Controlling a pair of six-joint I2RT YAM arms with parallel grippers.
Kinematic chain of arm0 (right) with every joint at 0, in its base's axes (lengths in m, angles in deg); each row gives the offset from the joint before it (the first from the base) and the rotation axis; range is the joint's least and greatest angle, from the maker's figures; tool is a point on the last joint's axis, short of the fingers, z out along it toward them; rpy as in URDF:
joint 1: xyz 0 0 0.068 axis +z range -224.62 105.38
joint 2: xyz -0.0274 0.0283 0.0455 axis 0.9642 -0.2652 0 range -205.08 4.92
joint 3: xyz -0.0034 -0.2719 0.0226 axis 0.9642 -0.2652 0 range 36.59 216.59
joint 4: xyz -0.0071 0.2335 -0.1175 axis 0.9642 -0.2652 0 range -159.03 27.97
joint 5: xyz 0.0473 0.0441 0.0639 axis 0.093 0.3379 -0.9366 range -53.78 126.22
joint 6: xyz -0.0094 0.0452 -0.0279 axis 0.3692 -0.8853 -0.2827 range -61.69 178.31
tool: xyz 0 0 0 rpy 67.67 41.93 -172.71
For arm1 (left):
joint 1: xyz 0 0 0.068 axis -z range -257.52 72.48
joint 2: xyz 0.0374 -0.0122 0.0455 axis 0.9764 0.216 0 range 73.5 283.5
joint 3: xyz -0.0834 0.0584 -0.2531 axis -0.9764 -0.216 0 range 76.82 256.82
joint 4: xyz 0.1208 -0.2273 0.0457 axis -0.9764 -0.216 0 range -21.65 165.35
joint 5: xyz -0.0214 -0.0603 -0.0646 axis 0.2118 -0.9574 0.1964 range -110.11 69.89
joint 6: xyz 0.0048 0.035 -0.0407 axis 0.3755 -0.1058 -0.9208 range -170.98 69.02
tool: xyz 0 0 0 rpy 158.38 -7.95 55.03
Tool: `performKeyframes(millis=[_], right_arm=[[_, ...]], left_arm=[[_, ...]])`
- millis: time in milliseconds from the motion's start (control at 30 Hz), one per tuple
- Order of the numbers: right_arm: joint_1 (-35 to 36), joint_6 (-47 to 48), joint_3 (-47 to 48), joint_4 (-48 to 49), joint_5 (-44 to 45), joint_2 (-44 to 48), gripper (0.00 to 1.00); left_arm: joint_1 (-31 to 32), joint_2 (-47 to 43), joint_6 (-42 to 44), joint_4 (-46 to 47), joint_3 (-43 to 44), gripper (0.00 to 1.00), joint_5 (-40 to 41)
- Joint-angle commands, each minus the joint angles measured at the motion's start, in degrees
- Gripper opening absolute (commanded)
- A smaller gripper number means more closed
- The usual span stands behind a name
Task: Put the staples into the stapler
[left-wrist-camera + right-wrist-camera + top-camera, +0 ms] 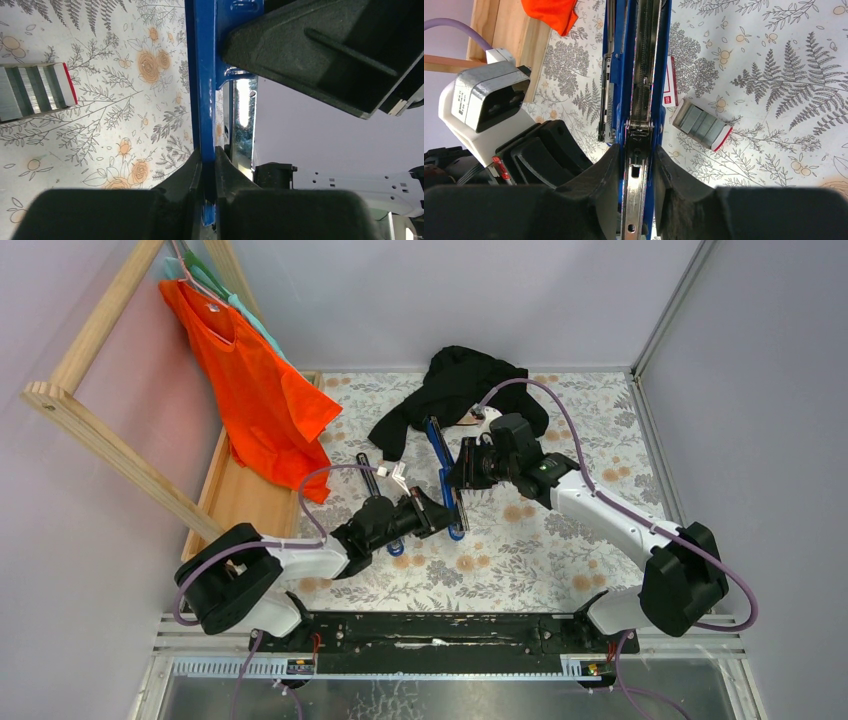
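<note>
Stapler [642, 70]: blue, opened out, far end cut off
Left claw [208, 157]: clamped on stapler's blue arm
Right claw [638, 155]: clamped on its silver rail
Staples tray [701, 124]: just beside stapler; box [670, 82] half hidden behind it
Counter [774, 75]: floral cloth

The staple tray [35, 92] is running off the left edge of the left wrist view. In the right wrist view the blue stapler [644, 75] is covering part of the white-and-red box [671, 82] and crossing the top edge.
</note>
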Motion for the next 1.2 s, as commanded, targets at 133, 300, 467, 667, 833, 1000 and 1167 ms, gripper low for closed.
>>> performKeyframes(millis=[133, 300, 467, 667, 833, 1000, 1167], right_arm=[[0.6, 5.2, 2.1, -2.4, 7.3, 1.2, 0.00], [0.6, 8.1, 2.2, -5.2, 14.6, 1.8, 0.00], [0.6, 10.7, 1.1, -6.8, 24.4, 1.3, 0.00], [0.6, 12.6, 0.1, -6.0, 33.0, -2.3, 0.00], [0.5, 13.0, -0.3, -4.1, 34.3, -7.3, 0.00], [0.2, 13.8, -0.4, -2.8, 34.8, -11.4, 0.00], [-0.4, 14.2, -1.2, -1.8, 34.7, -14.1, 0.01]], left_arm=[[0.3, -0.4, 2.2, 4.8, 1.9, 0.47, 0.8], [0.3, -2.6, 4.2, 0.1, 1.0, 0.58, 2.4], [0.1, -7.9, 9.3, -13.3, 1.9, 0.73, 6.9], [-0.1, -16.3, 15.9, -32.8, 4.9, 0.88, 16.0], [-0.6, -20.4, 18.6, -46.0, 7.4, 0.93, 22.3], [-1.7, -22.8, 19.3, -52.0, 6.8, 0.95, 25.6], [-4.5, -23.5, 19.3, -53.6, 5.2, 0.97, 25.9]])
